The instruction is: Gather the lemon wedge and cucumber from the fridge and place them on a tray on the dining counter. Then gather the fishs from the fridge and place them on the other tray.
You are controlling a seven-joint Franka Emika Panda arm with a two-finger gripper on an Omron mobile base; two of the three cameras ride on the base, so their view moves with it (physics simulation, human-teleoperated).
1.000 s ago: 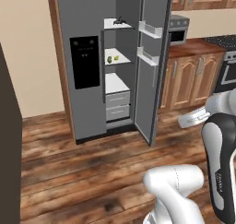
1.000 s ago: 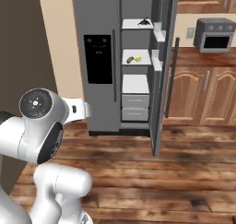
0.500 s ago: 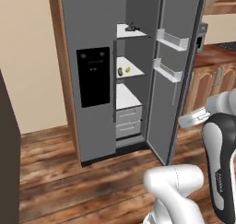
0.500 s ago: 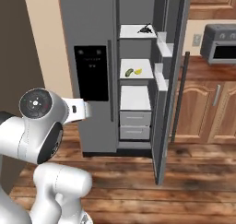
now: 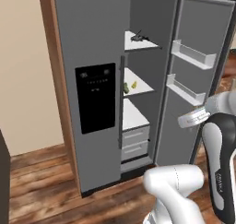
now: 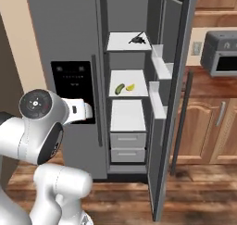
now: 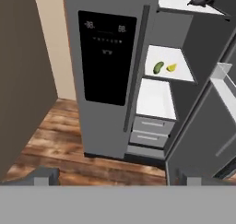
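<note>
Now fridge (image 6: 69,43) closer in views; cucumber (image 6: 120,88) clearer

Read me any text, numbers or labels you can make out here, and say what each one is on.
Pale digits and marks on the black dispenser panel of the tall grey fridge: too blurred to read.
Small dark lettering on the robot's white forearm: too small to read.
No other text is legible.

tall grey matt metal fridge (image 5: 97,43), glossy black dispenser panel (image 5: 96,96) centre-left; smooth white plastic shelves (image 6: 125,83); brown wood-plank floor (image 5: 41,191) bottom, slight sheen; brown wooden cabinets (image 6: 210,127) right.
</note>
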